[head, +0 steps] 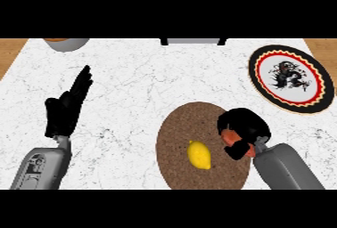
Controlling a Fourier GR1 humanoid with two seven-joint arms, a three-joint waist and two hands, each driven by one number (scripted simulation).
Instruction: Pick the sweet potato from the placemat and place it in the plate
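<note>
The orange-red sweet potato point(229, 136) lies at the right edge of the round brown woven placemat point(181, 120), and the black right hand point(244, 129) has its fingers curled around it, so I judge the grasp step is in hand; next it must be lifted and carried up and to the right to the round plate point(318, 80) with the red-black rim and dragon picture. An oval yellow lemon point(199, 154) lies on the placemat too. The white marbled table point(138, 80) also carries a grey bowl point(66, 43) at the far edge, while the left hand point(66, 109) rests open at the left, fingers straight.
</note>
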